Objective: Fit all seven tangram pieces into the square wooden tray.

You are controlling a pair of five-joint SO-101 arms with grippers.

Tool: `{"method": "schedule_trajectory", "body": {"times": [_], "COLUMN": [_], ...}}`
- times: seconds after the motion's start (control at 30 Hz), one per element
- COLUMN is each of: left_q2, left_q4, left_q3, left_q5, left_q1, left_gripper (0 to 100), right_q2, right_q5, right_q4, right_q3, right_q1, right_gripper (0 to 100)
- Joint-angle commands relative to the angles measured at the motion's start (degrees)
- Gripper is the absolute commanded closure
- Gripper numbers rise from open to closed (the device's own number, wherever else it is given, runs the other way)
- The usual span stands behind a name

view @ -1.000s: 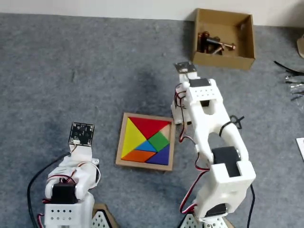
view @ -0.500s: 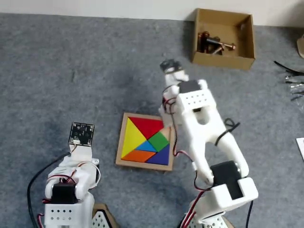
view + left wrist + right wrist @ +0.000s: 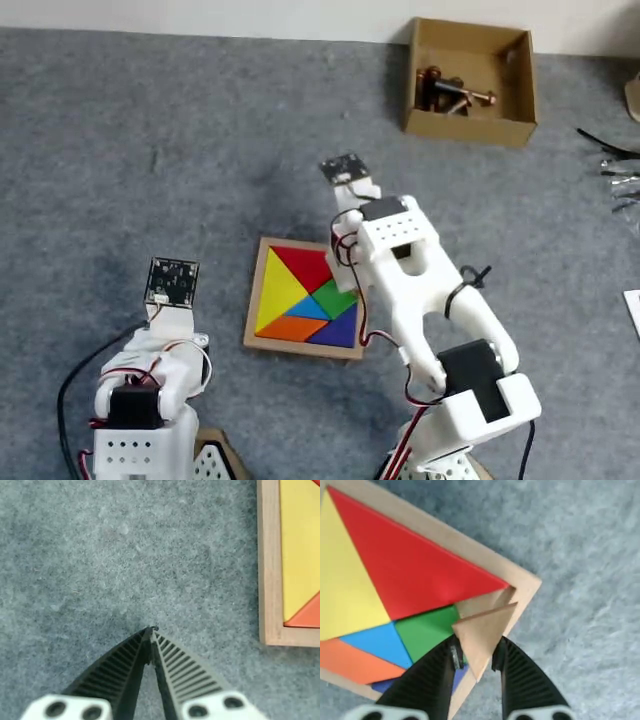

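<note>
The right gripper [image 3: 476,654] clasped a pale wooden triangle [image 3: 482,630] over the tray [image 3: 470,547], above its bare corner slot, next to the red piece [image 3: 415,575] and green piece [image 3: 427,630].

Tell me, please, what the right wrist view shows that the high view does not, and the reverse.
The right wrist view adds the right gripper shut on a plain wooden triangle, held over the bare triangular gap in the corner of the tray, beside the red piece. The high view adds the left arm, parked off the tray's near-left side, and a cardboard box holding metal parts at the table's far side. Both show the tray with the red piece, yellow piece, green piece, blue piece and orange piece seated.
</note>
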Motion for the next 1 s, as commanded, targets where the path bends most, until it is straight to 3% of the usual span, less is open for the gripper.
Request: {"method": "schedule_trajectory", "body": {"times": [0.0, 0.97], "left_q2": [-0.57, -0.57], "left_q4": [0.18, 0.18], "left_q3": [1.01, 1.01], "left_q5": [0.09, 0.09], "left_q1": [0.66, 0.66], "left_gripper": [99, 99], "right_q2": [-3.47, -3.38], "right_q5": [-3.43, -3.96], "right_q4": [-2.42, -3.21], "right_q3": [-0.40, 1.80], "right_q1": [-0.66, -0.75], "right_gripper": [96.4, 94.0]}}
